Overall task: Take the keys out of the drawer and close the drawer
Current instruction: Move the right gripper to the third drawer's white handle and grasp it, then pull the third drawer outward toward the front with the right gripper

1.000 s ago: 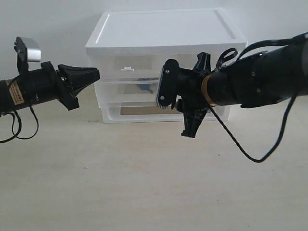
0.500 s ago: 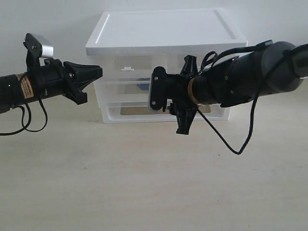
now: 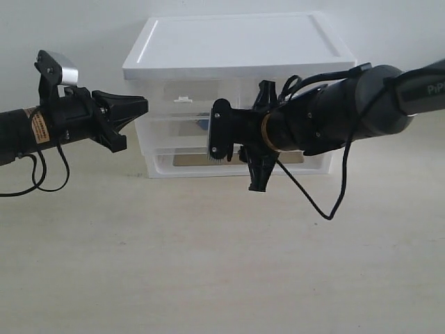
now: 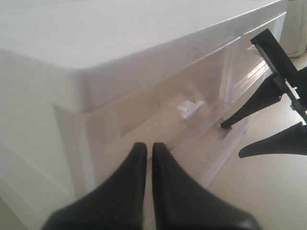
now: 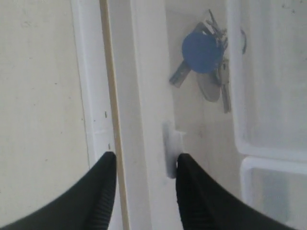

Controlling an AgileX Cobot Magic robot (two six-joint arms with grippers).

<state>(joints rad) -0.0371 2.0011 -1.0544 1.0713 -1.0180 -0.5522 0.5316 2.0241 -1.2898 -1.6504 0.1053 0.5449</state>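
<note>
The keys (image 5: 204, 57), dark metal with a round blue tag, lie inside the translucent white drawer (image 5: 148, 86), the full-width middle one of the unit. In the exterior view they are only a blue spot (image 3: 204, 125). The drawer's front (image 3: 167, 129) looks about flush with the unit. My right gripper (image 5: 145, 160) is open right at this front. One fingertip (image 5: 184, 165) touches the small white tab handle (image 5: 170, 148) and the other hangs over the lower frame. In the exterior view the right gripper (image 3: 236, 160) hides the handle. My left gripper (image 3: 139, 104) is shut and empty, hovering off the unit's left corner.
The white drawer unit (image 3: 236, 42) stands at the back of a pale wooden table (image 3: 208, 264), against a white wall. Two half-width drawers sit above the middle one, one with its own tab (image 4: 189, 108). A handle-less slot (image 3: 195, 161) lies below. The right arm's cable (image 3: 327, 209) dangles.
My right gripper has moved left and closer to the drawer front, the arm turning with it. The left gripper rose a little and moved right early on, then held still.
</note>
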